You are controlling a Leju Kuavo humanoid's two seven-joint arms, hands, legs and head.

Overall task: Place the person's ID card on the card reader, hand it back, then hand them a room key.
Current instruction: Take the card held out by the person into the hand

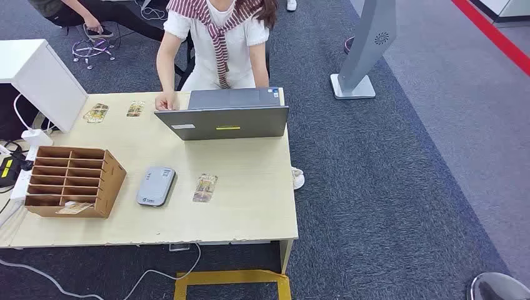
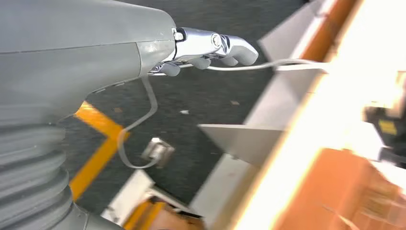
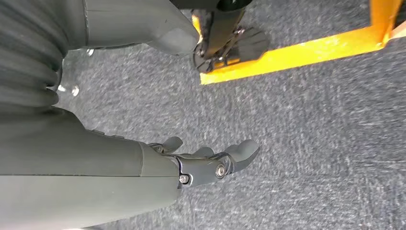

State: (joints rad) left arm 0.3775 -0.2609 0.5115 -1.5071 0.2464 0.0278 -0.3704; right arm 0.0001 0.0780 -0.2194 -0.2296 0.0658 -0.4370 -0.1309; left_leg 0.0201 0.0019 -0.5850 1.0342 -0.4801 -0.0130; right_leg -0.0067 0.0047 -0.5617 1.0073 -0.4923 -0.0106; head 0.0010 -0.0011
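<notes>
A grey card reader (image 1: 155, 185) lies on the pale wooden table (image 1: 250, 212), near its front. A patterned card (image 1: 205, 187) lies flat just right of it, not touching. Two more cards (image 1: 96, 112) (image 1: 135, 108) lie at the far left, close to the hand (image 1: 166, 102) of the person sitting behind the laptop. A brown slotted organizer (image 1: 69, 181) holds a card (image 1: 75, 208) in its bottom slot. My left hand (image 2: 210, 48) hangs empty below the table's edge, fingers loosely extended. My right hand (image 3: 210, 160) hangs over the carpet, fingers apart, holding nothing.
An open grey laptop (image 1: 225, 115) stands at the far edge in front of the person. A white box (image 1: 40, 81) and a power strip with cables (image 1: 15, 169) crowd the left end. A grey kiosk stand (image 1: 365, 50) rises on the carpet at the right.
</notes>
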